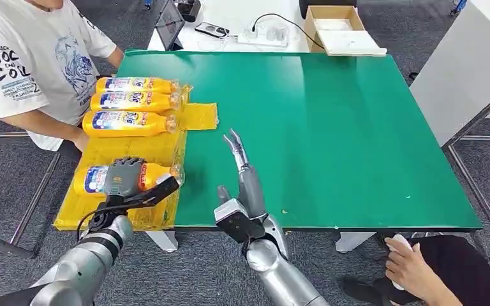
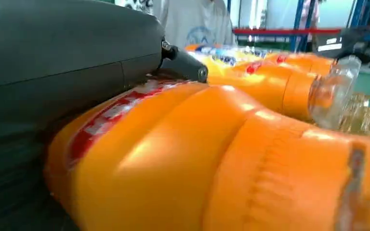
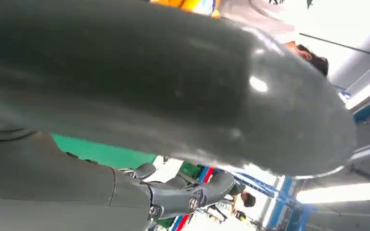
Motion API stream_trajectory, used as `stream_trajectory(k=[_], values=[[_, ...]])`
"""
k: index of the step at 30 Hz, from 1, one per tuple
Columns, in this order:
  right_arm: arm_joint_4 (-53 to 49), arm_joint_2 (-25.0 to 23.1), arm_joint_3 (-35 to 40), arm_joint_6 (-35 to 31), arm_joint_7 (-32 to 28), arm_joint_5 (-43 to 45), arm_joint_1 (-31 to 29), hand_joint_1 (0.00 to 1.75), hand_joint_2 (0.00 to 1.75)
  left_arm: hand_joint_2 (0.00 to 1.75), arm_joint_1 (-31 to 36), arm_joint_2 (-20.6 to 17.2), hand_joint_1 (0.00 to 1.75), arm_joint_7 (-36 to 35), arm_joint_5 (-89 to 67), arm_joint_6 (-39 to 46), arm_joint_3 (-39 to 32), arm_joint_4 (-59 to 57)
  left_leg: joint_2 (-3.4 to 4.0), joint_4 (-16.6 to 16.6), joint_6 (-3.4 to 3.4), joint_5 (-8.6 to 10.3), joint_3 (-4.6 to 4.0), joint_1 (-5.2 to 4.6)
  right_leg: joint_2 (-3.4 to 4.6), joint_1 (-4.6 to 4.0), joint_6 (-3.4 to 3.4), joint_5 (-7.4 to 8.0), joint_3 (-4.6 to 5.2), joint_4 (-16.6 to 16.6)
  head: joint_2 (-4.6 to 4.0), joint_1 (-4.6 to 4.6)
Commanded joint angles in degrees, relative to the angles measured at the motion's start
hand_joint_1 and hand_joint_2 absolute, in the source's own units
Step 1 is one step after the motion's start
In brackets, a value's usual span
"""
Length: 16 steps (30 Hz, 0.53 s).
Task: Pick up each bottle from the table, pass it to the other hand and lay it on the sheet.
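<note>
An orange bottle (image 1: 158, 171) with a blue and red label lies on its side on the yellow sheet (image 1: 127, 150), near the sheet's front. My left hand (image 1: 126, 178) is wrapped over its middle, wrist camera out toward the green table; the left wrist view shows the bottle (image 2: 197, 159) close under my left hand (image 2: 67, 57). Three more orange bottles (image 1: 134, 101) lie side by side at the back of the sheet. My right hand (image 1: 242, 185) hovers over the green table (image 1: 332, 127) near its front edge, fingers straight and holding nothing; the right wrist view shows that right hand (image 3: 149, 86) close up.
A person in a white T-shirt (image 1: 32, 57) stands at the left, one hand (image 1: 80, 141) by the sheet's edge. Another person's hand (image 1: 415, 268) is at the lower right, below the table. A cardboard box (image 1: 341, 29) and a power strip (image 1: 265, 35) sit on the white table behind.
</note>
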<state>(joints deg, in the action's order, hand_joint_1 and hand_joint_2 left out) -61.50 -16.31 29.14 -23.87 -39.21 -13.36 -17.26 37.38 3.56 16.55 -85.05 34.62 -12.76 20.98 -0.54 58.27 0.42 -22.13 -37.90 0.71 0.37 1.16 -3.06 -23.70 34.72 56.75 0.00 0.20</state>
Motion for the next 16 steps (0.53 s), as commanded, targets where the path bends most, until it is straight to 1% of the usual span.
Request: stream_trajectory(k=[1,4,7,9,12,13,16], values=[[4.06,1.60,0.65,0.37,0.63,-0.54,-1.18,0.00,0.00,0.00,2.28,-0.27,0.00,-0.51,1.49,-2.57,0.09,-5.59,0.03,-0.03,0.02,-0.07,0.30,0.03,-0.04,-0.06,0.12,-0.05,-0.31,-0.07,0.00,0.00],[4.16,1.57,0.56,0.35,0.72,-0.69,-1.21,0.00,0.00,0.00,2.43,-0.15,0.00,-0.04,1.70,-2.89,0.18,-5.38,-0.04,-0.04,0.03,-0.04,0.29,0.01,-0.10,-0.03,0.10,-0.06,-0.31,-0.07,0.00,0.00],[4.24,1.61,0.12,0.27,0.93,-1.36,-1.06,0.00,0.00,0.00,2.60,1.12,0.00,4.76,5.68,-4.27,-1.40,-4.67,-0.03,-0.02,0.05,-0.04,0.27,0.01,-0.07,-0.02,0.09,-0.06,-0.33,-0.06,0.00,0.02],[4.28,1.67,0.07,0.32,0.93,-1.35,-1.04,0.00,0.00,0.00,2.65,1.39,0.00,4.60,5.66,-4.26,-1.31,-4.61,-0.08,-0.01,0.05,-0.07,0.34,0.03,-0.14,-0.04,0.13,-0.10,-0.42,-0.07,0.00,0.00],[4.28,1.67,0.07,0.32,0.93,-1.35,-1.04,0.00,0.00,0.00,2.65,1.39,0.00,4.60,5.66,-4.26,-1.31,-4.61,-0.06,-0.02,0.03,0.00,0.20,0.00,-0.07,0.00,0.07,-0.02,-0.24,-0.05,0.00,0.02],[4.32,1.61,-0.12,0.27,1.01,-1.44,-1.01,0.00,0.00,0.00,2.71,1.65,0.00,6.35,6.94,-5.71,-1.78,-4.60,-0.07,-0.02,0.03,-0.04,0.31,0.00,-0.11,-0.01,0.11,-0.07,-0.36,-0.06,0.00,0.00],[4.40,1.66,-0.76,0.43,1.04,-2.01,-0.90,0.00,0.00,0.00,3.10,3.20,0.00,11.20,12.65,-10.96,-3.98,-3.63,-0.11,-0.01,0.03,-0.01,0.24,0.02,-0.15,-0.03,0.09,-0.06,-0.30,-0.06,0.00,0.00]])
